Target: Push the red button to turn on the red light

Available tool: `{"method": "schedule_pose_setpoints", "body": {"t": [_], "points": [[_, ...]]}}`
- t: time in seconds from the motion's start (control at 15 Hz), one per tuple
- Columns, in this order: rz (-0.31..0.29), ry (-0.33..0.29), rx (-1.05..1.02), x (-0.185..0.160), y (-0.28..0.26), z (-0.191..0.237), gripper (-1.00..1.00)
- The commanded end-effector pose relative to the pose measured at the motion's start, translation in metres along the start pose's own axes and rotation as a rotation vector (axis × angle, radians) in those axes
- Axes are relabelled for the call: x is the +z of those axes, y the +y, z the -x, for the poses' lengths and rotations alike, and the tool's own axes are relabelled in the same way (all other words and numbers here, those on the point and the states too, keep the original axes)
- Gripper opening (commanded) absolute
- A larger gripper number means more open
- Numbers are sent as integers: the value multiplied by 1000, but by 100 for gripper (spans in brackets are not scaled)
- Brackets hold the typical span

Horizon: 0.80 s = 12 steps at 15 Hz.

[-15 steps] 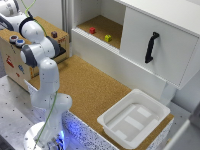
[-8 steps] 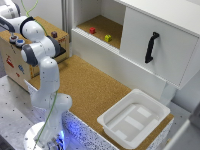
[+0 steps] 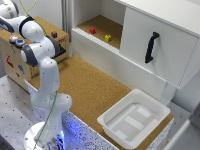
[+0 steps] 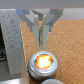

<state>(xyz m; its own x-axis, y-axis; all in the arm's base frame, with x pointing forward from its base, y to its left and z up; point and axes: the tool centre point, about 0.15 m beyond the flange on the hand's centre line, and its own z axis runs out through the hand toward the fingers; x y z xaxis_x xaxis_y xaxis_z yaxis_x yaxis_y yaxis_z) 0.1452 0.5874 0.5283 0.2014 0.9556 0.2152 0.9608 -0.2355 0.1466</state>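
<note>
You see the gripper point(image 4: 43, 31) with fingers nearly together, holding nothing, just above the red light point(image 4: 43, 62), whose round glowing face points straight toward the wrist camera.

Gripper point(image 4: 42, 27): hidden behind the arm in the exterior view; blurred in the wrist view.
Red light point(image 4: 44, 62): glare washes out its centre.
White tray point(image 3: 134, 118): fully in view in the exterior view.

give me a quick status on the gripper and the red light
Gripper shut, empty, above the cork top. Red light close by, centre showing orange-red. Nothing between them.
</note>
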Motion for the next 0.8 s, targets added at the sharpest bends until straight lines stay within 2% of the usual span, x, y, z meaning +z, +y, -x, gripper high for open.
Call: {"method": "schedule_pose_setpoints", "body": {"t": [0.0, 0.2, 0.27, 0.33, 0.53, 0.73], "points": [[40, -23, 53, -4, 31, 7, 100], [59, 24, 94, 3, 55, 12, 100], [38, 39, 102, 7, 65, 15, 100], [67, 29, 89, 12, 75, 19, 100], [16, 36, 117, 30, 112, 39, 100], [24, 57, 139, 34, 153, 43, 100]]}}
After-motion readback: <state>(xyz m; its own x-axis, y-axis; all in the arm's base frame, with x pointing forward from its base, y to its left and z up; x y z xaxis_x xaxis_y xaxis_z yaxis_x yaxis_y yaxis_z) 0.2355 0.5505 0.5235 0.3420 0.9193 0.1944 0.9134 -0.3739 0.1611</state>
